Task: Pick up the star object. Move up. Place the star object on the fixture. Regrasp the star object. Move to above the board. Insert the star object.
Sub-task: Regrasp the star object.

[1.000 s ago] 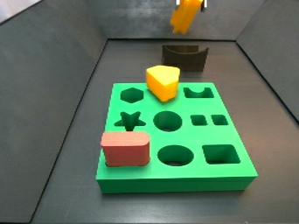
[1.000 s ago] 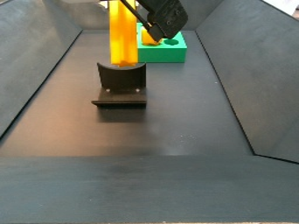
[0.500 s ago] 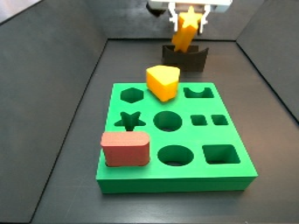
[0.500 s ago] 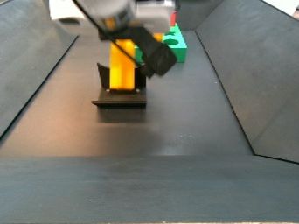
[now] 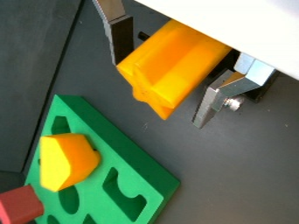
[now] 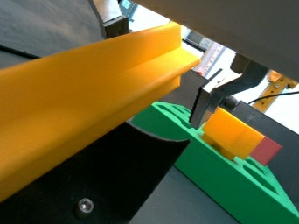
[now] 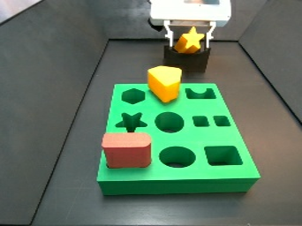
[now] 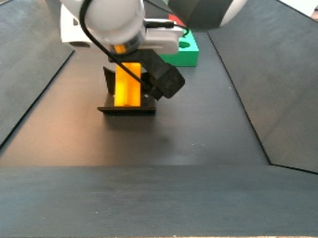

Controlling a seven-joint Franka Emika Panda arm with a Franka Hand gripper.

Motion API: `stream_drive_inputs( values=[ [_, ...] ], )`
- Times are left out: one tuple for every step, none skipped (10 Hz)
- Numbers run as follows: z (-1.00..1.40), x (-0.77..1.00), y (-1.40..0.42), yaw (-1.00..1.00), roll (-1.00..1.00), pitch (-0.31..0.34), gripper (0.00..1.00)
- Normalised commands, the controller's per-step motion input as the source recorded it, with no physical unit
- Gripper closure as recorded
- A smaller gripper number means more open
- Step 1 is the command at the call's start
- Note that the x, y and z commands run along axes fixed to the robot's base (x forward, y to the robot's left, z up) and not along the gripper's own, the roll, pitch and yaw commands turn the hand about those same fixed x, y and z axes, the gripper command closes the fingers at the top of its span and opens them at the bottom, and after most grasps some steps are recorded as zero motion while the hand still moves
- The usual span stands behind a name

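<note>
Your arm is at the far end of the dark desk [image 7: 71, 132], and by the look of it the placing step is in hand: the orange ridged prism with yellow star-shaped ends, the star object [image 7: 189, 39], sits low over the small black notched block, the fixture [image 7: 189, 60], in both side views. In a side view the star object [image 8: 125, 85] appears to lie in or on the fixture [image 8: 125, 100]; whether it is fully seated you cannot tell from here.

The claw [image 5: 163, 79] is open around the star object [image 5: 170, 66], letting it go, its flat silver fingers [image 5: 218, 94] clear of the ridged sides, open wider than the prism.

Your next move, judged from this, is to let go and draw back from the star object. The thick bright-green slab with shaped cut-outs, the board [image 7: 177, 185], lies nearer. A yellow rounded wedge block [image 7: 165, 83] and a pink-red rounded block [image 7: 125, 150] stand on it; the star hole [image 7: 132, 122] is free.
</note>
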Motion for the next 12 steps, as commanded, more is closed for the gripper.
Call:
stream_drive_inputs(
  values=[
    [1.00, 0.00, 0.00, 0.04, -0.03, 0.007, 0.00],
    [1.00, -0.02, 0.00, 0.03, 0.00, 0.019, 0.00],
    [1.00, -0.02, 0.01, 0.03, 0.01, 0.026, 0.00],
    [1.00, -0.03, 0.01, 0.02, 0.03, 0.049, 0.00],
    [0.84, -0.03, 0.01, 0.01, 0.03, 0.060, 0.00],
    [0.65, -0.03, 0.01, 0.00, 0.03, 0.070, 0.00],
    [0.52, -0.03, 0.01, -0.01, 0.03, 0.072, 0.00],
    [0.19, -0.02, 0.01, -0.02, 0.04, 0.074, 0.00],
    [0.83, 0.14, -0.67, 0.03, 1.00, 0.069, 0.00],
    [0.73, 0.15, -0.64, 0.02, 1.00, 0.067, 0.00],
    [0.65, 0.11, -0.56, 0.03, 1.00, 0.065, 0.00],
    [0.42, 0.02, -0.31, 0.02, 1.00, 0.061, 0.00]
  ],
)
